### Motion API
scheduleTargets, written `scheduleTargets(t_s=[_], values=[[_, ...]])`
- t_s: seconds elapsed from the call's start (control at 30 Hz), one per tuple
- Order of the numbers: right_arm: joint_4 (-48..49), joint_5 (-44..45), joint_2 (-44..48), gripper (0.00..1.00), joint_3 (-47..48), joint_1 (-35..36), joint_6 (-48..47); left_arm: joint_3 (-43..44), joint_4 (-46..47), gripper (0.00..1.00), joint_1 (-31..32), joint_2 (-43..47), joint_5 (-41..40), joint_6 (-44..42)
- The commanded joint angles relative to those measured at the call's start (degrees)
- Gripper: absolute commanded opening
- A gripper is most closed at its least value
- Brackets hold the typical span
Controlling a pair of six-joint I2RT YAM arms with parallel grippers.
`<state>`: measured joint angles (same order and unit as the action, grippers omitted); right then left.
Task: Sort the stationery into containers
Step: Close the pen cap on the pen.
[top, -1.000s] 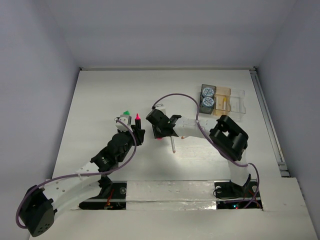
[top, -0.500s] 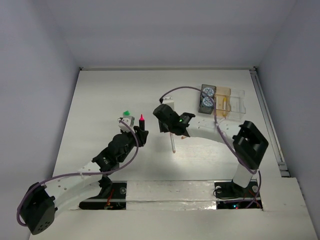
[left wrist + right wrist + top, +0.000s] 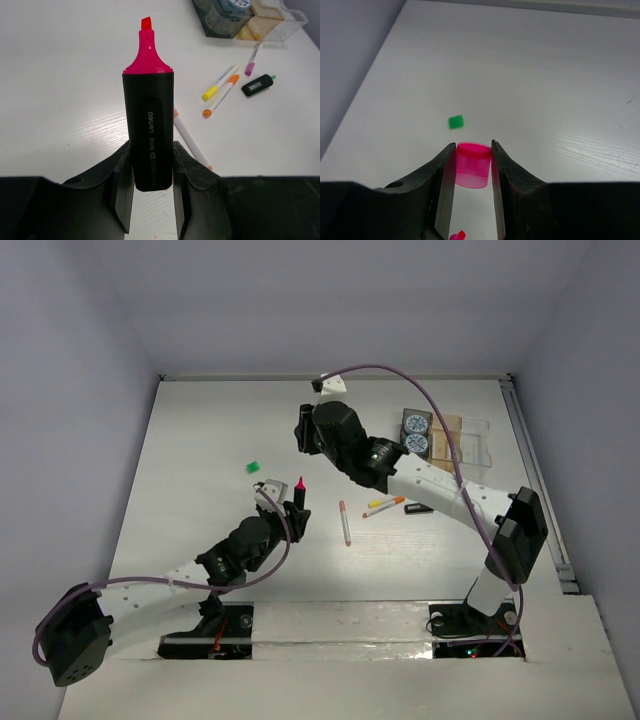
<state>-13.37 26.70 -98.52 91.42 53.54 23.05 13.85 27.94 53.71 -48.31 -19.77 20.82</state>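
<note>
A white tabletop (image 3: 200, 440) is seen from above, with two robot arms reaching in from its near edge. The left hand (image 3: 296, 516) is clamped on a black highlighter (image 3: 149, 135), holding it upright near the middle of the tabletop with its bare pink tip pointing up. The right hand (image 3: 472, 152), raised farther back and slightly right of it, pinches a pink cap (image 3: 472, 172) between its fingers, clear of the surface. A small green cap (image 3: 254, 467) lies alone to the left. Right of the left hand lies a pink-white pen (image 3: 345, 523). Beyond it a yellow pen (image 3: 220, 82) and an orange pen (image 3: 220, 96) lie side by side. Next comes a second highlighter (image 3: 417, 507) that seems to show a green tip, and a purple pen (image 3: 253, 59) lies nearer the trays. At the far right sits a row of joined trays (image 3: 478, 440). Two blue-white rolls (image 3: 417, 444) fill the dark grey one, and the amber one holds something yellow, too small to name.
</note>
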Motion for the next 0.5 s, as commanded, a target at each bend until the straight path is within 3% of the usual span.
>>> scheduleTargets(t_s=[0.0,0.1,0.3,0.4,0.47], values=[[11.2,-4.8,4.1,0.11,-6.5,0.0,-1.9,1.4,7.7,0.0,0.3,1.5,2.6,-0.4],[21.0,-9.0,11.2,0.1,-16.0,-0.7,-1.6,0.7,10.8,0.0,0.3,3.8,7.4,1.7],[38.5,-28.9,26.2,0.06,-32.0,-9.1,4.7,0.7,22.4,0.0,-5.5,5.3,22.7,11.0],[42.1,-35.3,31.7,0.06,-34.9,-12.0,6.2,-0.6,32.5,0.0,-11.6,1.7,37.3,19.6],[43.2,-36.1,33.6,0.07,-35.6,-12.5,6.0,-1.4,42.0,0.0,-13.9,-1.4,41.5,24.1]])
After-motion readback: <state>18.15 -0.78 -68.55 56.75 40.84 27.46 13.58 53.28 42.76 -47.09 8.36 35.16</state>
